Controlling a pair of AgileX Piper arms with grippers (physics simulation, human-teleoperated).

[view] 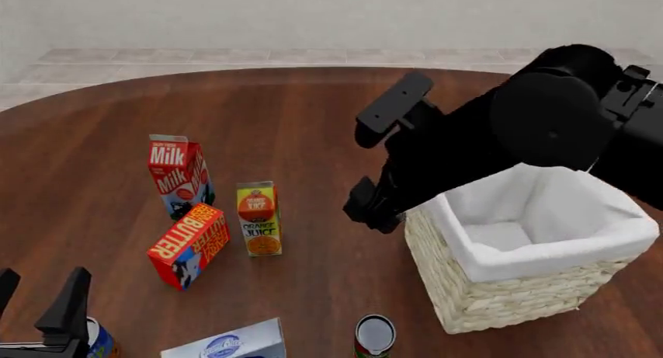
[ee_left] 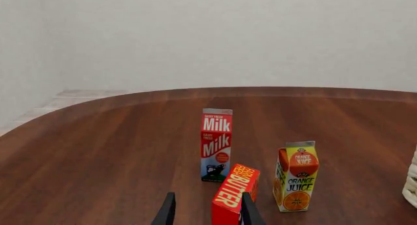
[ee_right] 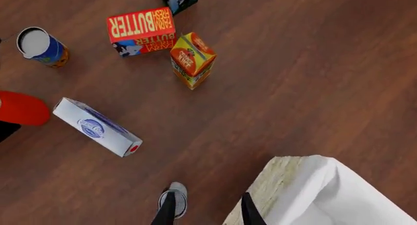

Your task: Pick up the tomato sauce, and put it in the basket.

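I see my right gripper with its fingers spread and holding nothing, the tomato sauce can standing on the table just behind its one fingertip, the basket beside the other.

I can read "Milk" twice down the tall red and white milk carton. The red butter box says "BUTTER" in yellow letters. The yellow juice carton reads "ORANGE JUICE". The round blue logo on the white box is too small to read.
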